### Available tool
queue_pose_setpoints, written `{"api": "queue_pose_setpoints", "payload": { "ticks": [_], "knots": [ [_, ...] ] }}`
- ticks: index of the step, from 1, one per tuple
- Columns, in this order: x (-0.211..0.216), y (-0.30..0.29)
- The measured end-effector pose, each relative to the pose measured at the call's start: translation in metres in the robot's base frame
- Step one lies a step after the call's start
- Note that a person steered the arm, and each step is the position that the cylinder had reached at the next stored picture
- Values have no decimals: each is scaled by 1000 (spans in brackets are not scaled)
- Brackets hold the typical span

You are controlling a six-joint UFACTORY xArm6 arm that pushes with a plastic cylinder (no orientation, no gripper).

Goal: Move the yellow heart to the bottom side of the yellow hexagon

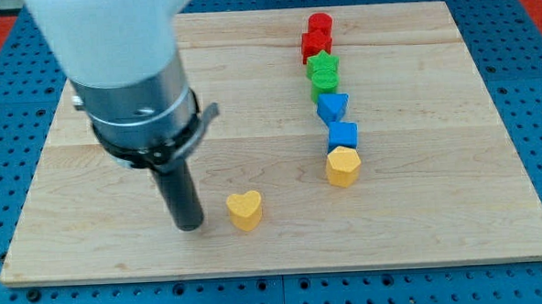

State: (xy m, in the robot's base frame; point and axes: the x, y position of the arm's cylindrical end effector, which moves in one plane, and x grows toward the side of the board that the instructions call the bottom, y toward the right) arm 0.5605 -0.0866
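Note:
The yellow heart [244, 209] lies on the wooden board [438, 209] towards the view's bottom, left of centre. The yellow hexagon [342, 166] sits to its right and a little higher, at the bottom end of a column of blocks. My tip [190, 225] rests on the board just left of the yellow heart, with a small gap between them. The rod stands upright under the large grey and white arm body at the view's upper left.
Above the yellow hexagon runs a column of blocks: a blue cube [343, 135], a blue triangular block [332, 106], a green block [323, 83], a green star [323, 65], and two red blocks [316, 46] [320, 25]. Blue pegboard surrounds the board.

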Motion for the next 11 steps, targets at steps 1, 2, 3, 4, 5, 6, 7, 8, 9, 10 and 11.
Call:
{"api": "queue_pose_setpoints", "payload": {
  "ticks": [1, 2, 3, 4, 5, 6, 7, 8, 9, 10, 11],
  "knots": [
    [-2, 39],
    [-3, 73],
    [-4, 91],
    [-19, 43],
    [-31, 52],
    [-30, 80],
    [-28, 100],
    [-28, 124],
    [-25, 150],
    [-25, 118],
    [-29, 36]
  ]
}}
